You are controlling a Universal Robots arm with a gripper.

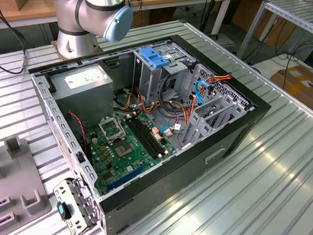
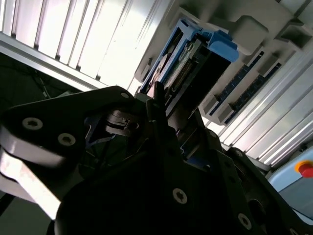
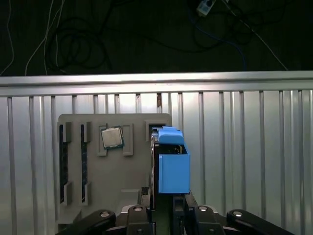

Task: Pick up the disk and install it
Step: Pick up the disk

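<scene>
First wrist view: gripper (image 3: 169,198) pressed together on the disk (image 3: 173,166), one dark finger on each broad face, the drive pinched on edge. The disk stands upright over the grey fixture tray (image 3: 73,196), at the tray's corner slot on the far side from the memory sticks (image 3: 62,164), with the processor chip (image 3: 112,137) lying between them. Cannot tell whether its lower edge has cleared the slot or sits in it. Appearance: the light-blue plastic carrier hides most of the face. In the second wrist view the disk (image 2: 188,61) shows a silver-grey body and a pale label between blue rails, with the blue handle end pointing away from the gripper toward the tray. Judged step: the pick-up, grasp made, install not yet done. Any travel from here calls for a firm hold on the smooth flat faces and a straight path along the slot, since the rails could catch on the tray's posts. In the exterior view the fixture tray (image 1: 10,176) lies on the ribbed table (image 1: 269,195). The open computer case (image 1: 238,138) stands close beside the tray, on the exterior view's right of it.
</scene>
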